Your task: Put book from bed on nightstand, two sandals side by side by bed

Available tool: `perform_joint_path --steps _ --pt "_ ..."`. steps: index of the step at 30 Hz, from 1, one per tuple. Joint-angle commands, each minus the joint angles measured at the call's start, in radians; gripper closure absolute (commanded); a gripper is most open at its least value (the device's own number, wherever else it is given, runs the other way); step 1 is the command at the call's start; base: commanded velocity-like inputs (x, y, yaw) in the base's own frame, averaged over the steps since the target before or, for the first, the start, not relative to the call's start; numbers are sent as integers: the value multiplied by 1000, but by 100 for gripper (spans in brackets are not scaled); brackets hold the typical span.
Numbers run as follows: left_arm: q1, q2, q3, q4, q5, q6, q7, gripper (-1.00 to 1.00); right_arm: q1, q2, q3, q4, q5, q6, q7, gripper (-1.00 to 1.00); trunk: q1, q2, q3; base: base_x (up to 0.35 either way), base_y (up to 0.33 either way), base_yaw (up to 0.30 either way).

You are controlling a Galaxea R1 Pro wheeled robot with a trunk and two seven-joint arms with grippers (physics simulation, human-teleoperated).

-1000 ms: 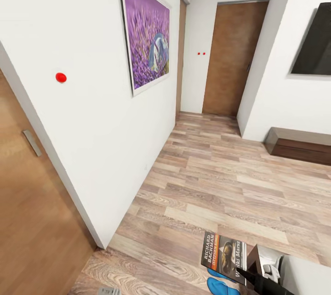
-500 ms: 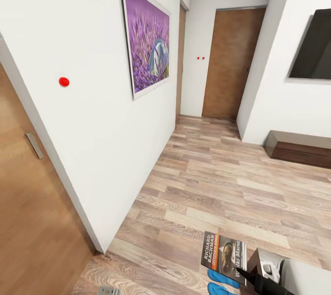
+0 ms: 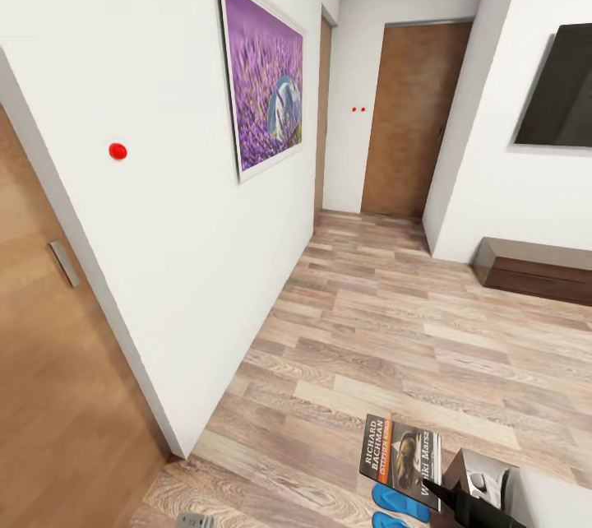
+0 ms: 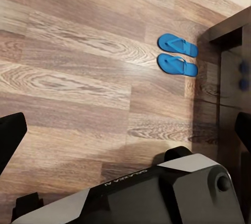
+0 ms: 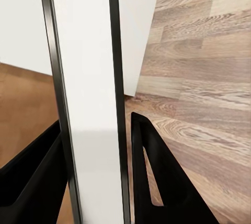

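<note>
White walls [image 3: 164, 248] and a light plank floor [image 3: 386, 331] frame the room, with a tan door [image 3: 415, 117] at the far end and a purple painting [image 3: 263, 76] on the left wall. A dark low dresser [image 3: 534, 269] sits at right. The book [image 3: 401, 451] stands upright near the head view's bottom edge, clamped edge-on between the right gripper's [image 5: 97, 177] black fingers [image 5: 157, 182]. Two blue sandals [image 4: 178, 56] lie side by side on the floor. The left gripper's [image 4: 125, 130] fingers are spread apart, holding nothing.
</note>
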Motion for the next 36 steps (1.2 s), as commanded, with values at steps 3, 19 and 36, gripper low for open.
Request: perform_joint_path --steps 3,19,36 --pt "-1 1 8 1 -10 -5 -2 -100 -1 0 6 0 -9 6 3 100 1 -2 -2 0 0 0" --pt "-1 0 8 1 -10 -5 -2 -100 -1 0 5 0 -9 7 3 100 1 -2 20 0 0 0" --pt "-1 0 8 1 -10 -5 -2 -100 -1 0 6 0 -9 6 3 100 1 -2 47 0 0 0"
